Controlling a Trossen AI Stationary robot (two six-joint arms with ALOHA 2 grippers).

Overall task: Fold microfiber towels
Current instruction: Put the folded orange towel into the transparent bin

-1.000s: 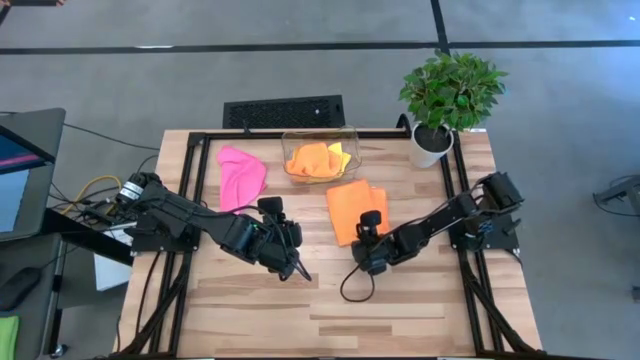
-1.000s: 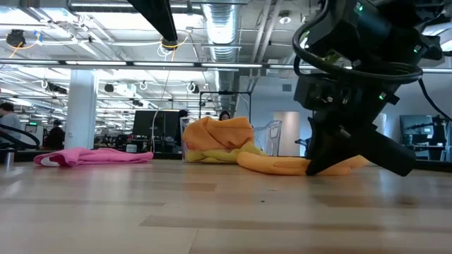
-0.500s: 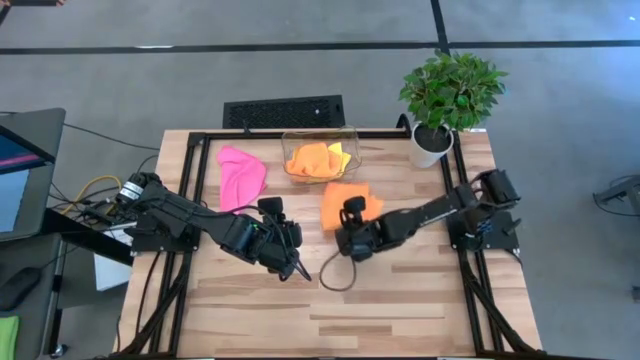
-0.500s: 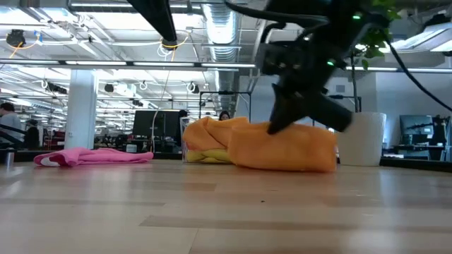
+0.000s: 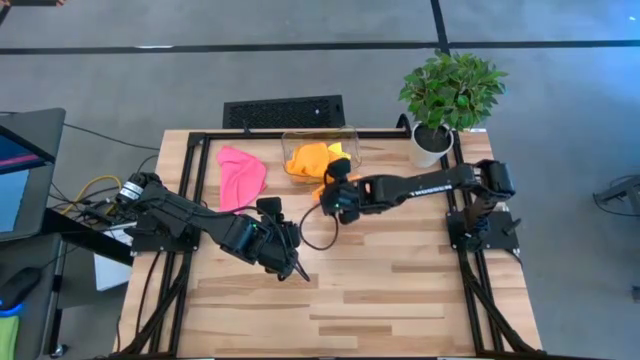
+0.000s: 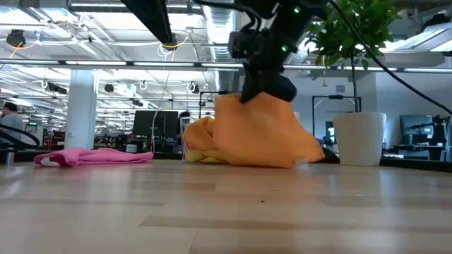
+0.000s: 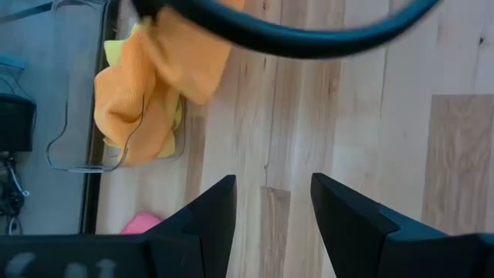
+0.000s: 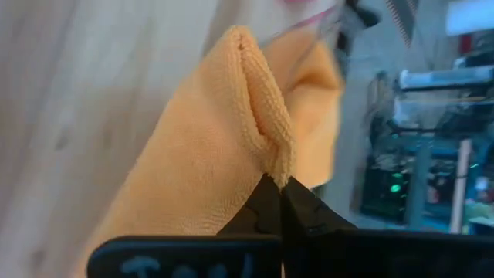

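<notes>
An orange microfiber towel [image 6: 263,134] hangs gathered from my right gripper [image 8: 279,202], which is shut on it just in front of the clear bin [image 5: 320,158]. In the high view the gripper [image 5: 335,196] hides most of that towel. The bin holds another orange towel [image 7: 133,116] and a yellow one [image 7: 116,51]. A pink towel [image 5: 242,176] lies crumpled on the table at the far left. My left gripper [image 7: 270,208] hovers open over bare wood near the table's middle [image 5: 295,268], with nothing between its fingers. My right gripper pinches a puckered bit of the orange towel's hemmed edge [image 8: 279,166] between its two fingertips, slanting down from the table's right side. The towel hangs bunched and slack below the fingers. Its lower end [image 6: 296,162] touches the table.
A potted plant [image 5: 432,140] stands at the far right corner. A black cable loop [image 5: 315,236] dangles from the right arm over the table's middle. Black frame rails [image 5: 200,190] run along both sides. The near half of the table is bare wood.
My right gripper has swung toward the table's left and far edge, toward the bin, and has risen and rolled. The orange towel, spread flat on the table a second ago, has been drawn up by its near edge and dragged along, and now hangs bunched.
</notes>
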